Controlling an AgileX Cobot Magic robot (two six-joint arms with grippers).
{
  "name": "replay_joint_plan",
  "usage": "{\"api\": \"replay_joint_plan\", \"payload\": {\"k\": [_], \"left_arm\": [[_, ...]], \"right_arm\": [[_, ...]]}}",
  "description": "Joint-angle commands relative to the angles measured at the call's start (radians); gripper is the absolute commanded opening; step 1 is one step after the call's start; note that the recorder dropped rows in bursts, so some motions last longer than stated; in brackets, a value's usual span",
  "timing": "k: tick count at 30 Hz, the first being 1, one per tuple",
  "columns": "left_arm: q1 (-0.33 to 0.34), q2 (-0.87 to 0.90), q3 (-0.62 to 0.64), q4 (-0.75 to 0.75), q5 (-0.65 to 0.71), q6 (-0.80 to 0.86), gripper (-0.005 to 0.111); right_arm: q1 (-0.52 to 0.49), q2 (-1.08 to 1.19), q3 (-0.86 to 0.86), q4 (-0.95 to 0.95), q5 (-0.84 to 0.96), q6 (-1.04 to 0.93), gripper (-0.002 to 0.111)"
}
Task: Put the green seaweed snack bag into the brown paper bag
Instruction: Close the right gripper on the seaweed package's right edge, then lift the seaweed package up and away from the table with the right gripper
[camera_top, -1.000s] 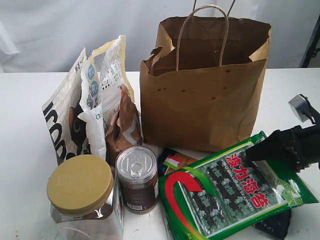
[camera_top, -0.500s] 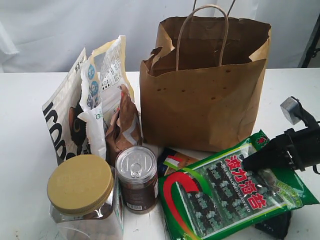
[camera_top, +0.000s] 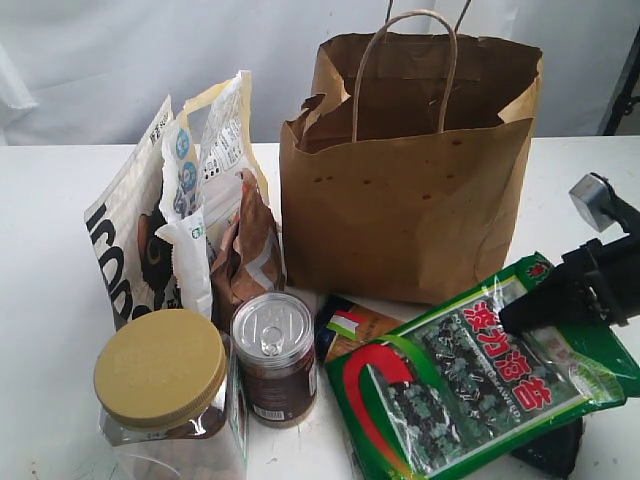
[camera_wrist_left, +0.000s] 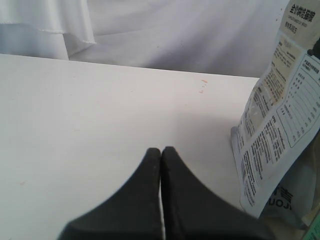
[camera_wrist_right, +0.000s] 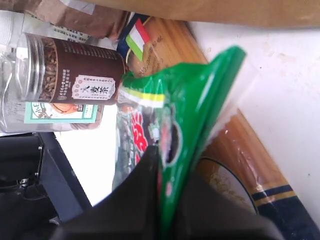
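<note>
White bench (camera_top: 40, 200), white backdrop. R end effector (camera_top: 507, 318) pinches snack bag (camera_top: 470, 380) edge; bag tilted, in front of paper bag (camera_top: 410, 200). Step: lift. Next: clear rim, centre over opening, release. L end effector (camera_wrist_left: 161, 155) pressed together, empty.

I see a gold-lidded clear jar (camera_top: 165, 385) just beside a brown tin (camera_top: 274, 358). Behind them stand white packets (camera_top: 150, 230) and a crumpled brown pouch (camera_top: 250, 255).
</note>
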Motion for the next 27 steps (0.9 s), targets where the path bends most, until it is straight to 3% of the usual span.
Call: {"api": "replay_joint_plan", "payload": {"k": [1, 15, 27], "left_arm": [[-0.005, -0.004, 0.005, 0.002, -0.009, -0.001, 0.0], [-0.005, -0.004, 0.005, 0.002, -0.009, -0.001, 0.0], [-0.005, -0.004, 0.005, 0.002, -0.009, -0.001, 0.0]], "right_arm": [[0.003, -0.057, -0.01, -0.006, 0.004, 0.038, 0.0], [0.009, -0.309, -0.01, -0.052, 0.005, 0.179, 0.0], [0.1, -0.601, -0.01, -0.195, 0.005, 0.34, 0.0]]}}
